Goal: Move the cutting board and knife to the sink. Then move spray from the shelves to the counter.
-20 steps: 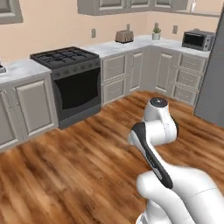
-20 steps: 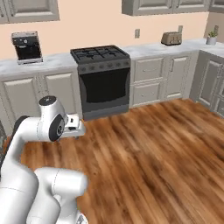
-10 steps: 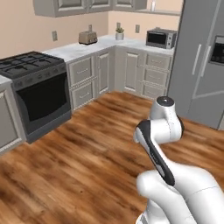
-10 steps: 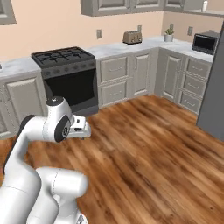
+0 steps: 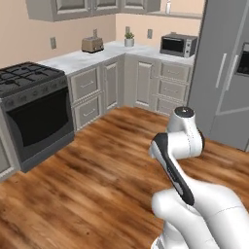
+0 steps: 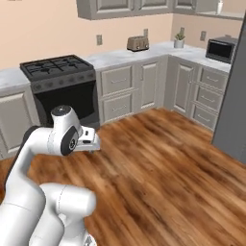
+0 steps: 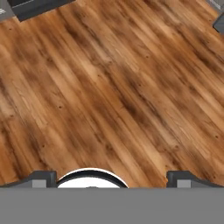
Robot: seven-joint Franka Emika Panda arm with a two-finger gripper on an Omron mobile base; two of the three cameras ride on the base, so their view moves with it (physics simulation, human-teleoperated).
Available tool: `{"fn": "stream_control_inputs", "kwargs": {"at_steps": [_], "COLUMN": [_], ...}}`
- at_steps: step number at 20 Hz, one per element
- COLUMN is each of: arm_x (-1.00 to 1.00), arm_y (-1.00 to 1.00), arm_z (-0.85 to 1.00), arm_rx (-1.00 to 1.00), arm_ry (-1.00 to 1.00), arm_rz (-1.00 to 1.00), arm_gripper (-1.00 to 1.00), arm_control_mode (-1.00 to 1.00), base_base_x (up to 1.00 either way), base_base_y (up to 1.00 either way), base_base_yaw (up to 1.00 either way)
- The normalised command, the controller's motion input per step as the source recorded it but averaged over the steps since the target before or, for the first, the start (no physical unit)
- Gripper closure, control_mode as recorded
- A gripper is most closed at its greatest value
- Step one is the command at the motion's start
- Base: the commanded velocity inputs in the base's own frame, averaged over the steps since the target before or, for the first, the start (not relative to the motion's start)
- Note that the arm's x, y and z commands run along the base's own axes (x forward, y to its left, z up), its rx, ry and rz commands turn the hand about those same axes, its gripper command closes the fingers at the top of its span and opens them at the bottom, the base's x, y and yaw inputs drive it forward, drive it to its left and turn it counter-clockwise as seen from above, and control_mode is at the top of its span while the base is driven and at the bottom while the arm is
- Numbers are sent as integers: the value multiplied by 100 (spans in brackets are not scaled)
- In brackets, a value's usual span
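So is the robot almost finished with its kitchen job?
Not by these pictures. Nothing looks done. The open two-finger gripper holds nothing and points at the brown wooden floor. A small white bottle, maybe the spray, stands high on the grey shelf. Board, knife and sink steps remain.

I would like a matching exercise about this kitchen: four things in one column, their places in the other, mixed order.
Things:
1. toaster
2. microwave
3. potted plant
4. stove

Places:
A. in the corner of the counter
B. beside the fridge
C. on the floor, between cabinets
D. on the counter between stove and corner

Pairs: 1-D, 2-B, 3-A, 4-C
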Motion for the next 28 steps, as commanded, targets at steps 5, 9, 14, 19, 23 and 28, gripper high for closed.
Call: {"fn": "stream_control_inputs", "kwargs": {"at_steps": [5, 9, 14, 19, 23, 28], "arm_x": [0, 0, 0, 0, 0, 0], "arm_y": [0, 0, 0, 0, 0, 0], "arm_z": [0, 0, 0, 0, 0, 0], "arm_rx": [0, 0, 0, 0, 0, 0], "arm_ry": [0, 0, 0, 0, 0, 0], "arm_rz": [0, 0, 0, 0, 0, 0], "arm_gripper": [-100, -100, -100, -100, -100, -100], "arm_control_mode": [100, 100, 100, 100, 100, 100], "base_base_x": [74, 75, 68, 47, 51, 60], "base_base_y": [-7, -4, -1, 0, 1, 6], "base_base_yaw": [-2, -4, -8, -19, -18, -15]}}
